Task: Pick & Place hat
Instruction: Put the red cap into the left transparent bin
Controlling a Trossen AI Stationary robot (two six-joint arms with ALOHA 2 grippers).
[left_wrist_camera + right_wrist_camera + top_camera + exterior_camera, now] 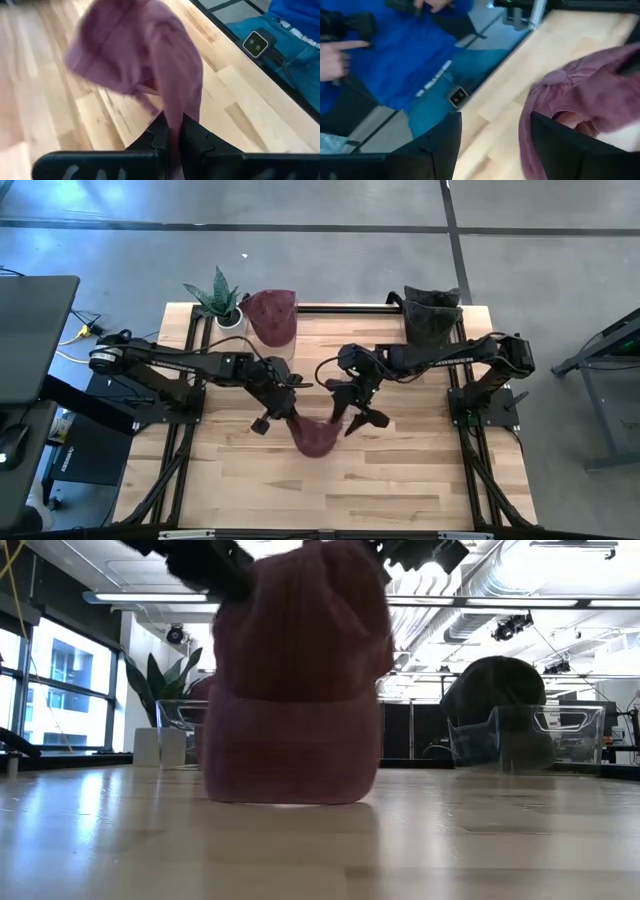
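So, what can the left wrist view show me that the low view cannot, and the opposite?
Only the left wrist view shows the left gripper shut on a fold of the maroon hat, and a person's blue clothing beyond the table edge.

Only the low view shows the hat touching the table, a potted plant and two clear bins behind it, the right-hand one holding a dark hat.

Both show the maroon hat and the wooden table.

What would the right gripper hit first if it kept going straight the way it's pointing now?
Probably the crumpled maroon fabric hat. It lies just ahead of the open right gripper, on the light wooden table. The left gripper pinches the hat's far side; depth is unclear.
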